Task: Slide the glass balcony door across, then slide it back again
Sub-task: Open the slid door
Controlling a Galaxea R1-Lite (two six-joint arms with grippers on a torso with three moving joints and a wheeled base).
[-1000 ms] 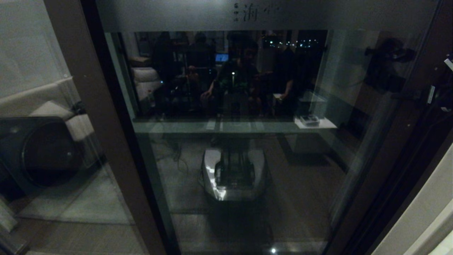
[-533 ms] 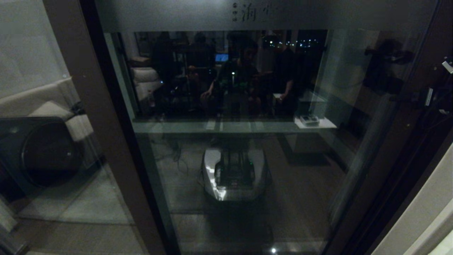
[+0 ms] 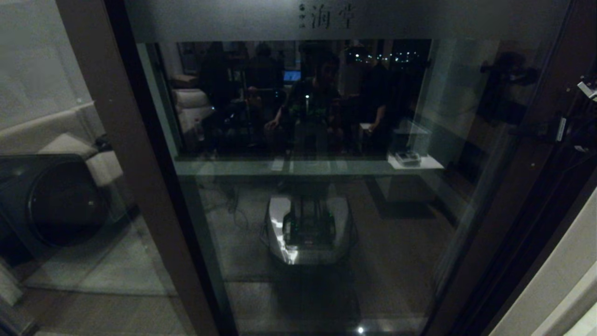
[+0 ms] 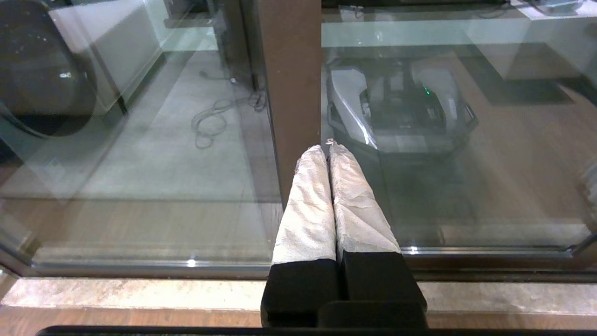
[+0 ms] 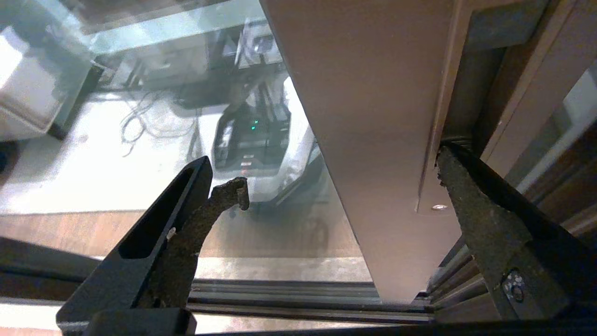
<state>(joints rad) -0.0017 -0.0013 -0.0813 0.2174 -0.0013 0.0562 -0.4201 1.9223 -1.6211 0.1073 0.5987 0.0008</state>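
Directly before the robot, the tall glass balcony door (image 3: 308, 186) with its dark brown frame fills the head view, a frosted band bearing printed characters (image 3: 326, 18) running across its top. Its left brown stile (image 3: 135, 168) slants down the left part of that view; its right brown stile (image 3: 517, 186) stands at the far right, close against the outer door frame (image 3: 550, 224). Reflected in the pane are the robot's white wheeled base (image 3: 308, 233) and dim figures. Beyond the pane at left sit a dark round-fronted appliance (image 3: 56, 200) and pale cushions (image 3: 100, 161). The left gripper (image 4: 326, 149), its two cloth-wrapped fingers (image 4: 308, 205) pressed together with nothing between them, points toward a brown stile (image 4: 289, 93), short of touching it. The right gripper (image 5: 340, 182) is spread wide, straddling the right stile (image 5: 373, 140): one worn dark pad (image 5: 219, 205) lies on the glass side, the other (image 5: 471, 205) has its tip at the recessed pull handle in the stile.
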